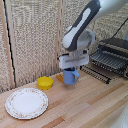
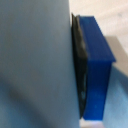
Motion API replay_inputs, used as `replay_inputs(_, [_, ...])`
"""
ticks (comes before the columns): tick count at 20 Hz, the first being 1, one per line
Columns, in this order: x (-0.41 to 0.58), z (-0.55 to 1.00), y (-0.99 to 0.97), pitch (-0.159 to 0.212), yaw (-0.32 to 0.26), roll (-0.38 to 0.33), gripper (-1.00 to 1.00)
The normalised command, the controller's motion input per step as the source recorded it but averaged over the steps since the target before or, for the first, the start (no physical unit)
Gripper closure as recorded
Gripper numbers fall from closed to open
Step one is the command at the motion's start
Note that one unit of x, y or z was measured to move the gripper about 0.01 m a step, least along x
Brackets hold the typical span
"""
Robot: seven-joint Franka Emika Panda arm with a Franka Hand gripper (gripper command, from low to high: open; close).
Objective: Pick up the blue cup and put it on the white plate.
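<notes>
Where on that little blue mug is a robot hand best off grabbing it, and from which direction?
By the rim wall, coming straight down from above, I would judge. The blue mug stands upright with its mouth up, so one finger can slip inside and one outside. The gripper is already right over it that way. Its handle looks small; the yellow bowl sits beside it on the exterior view's left.

No legible text, labels, brands or numbers in either view.

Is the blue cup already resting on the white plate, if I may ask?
No, the blue cup is at the gripper, apart from the white plate.
</notes>
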Motion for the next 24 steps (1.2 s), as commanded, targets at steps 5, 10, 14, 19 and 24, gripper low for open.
replay_inputs(5, [0.449,0.64,0.60,0.029,0.016,0.013,1.00])
replay_inputs(10, [0.371,0.36,0.86,0.035,0.018,0.000,1.00])
replay_inputs(14, [0.201,0.17,0.94,0.001,0.000,-0.002,1.00])
replay_inputs(19, [0.065,0.02,0.99,0.000,0.000,-0.019,1.00])
replay_inputs(24, [0.053,-0.12,1.00,0.000,0.000,-0.036,1.00])
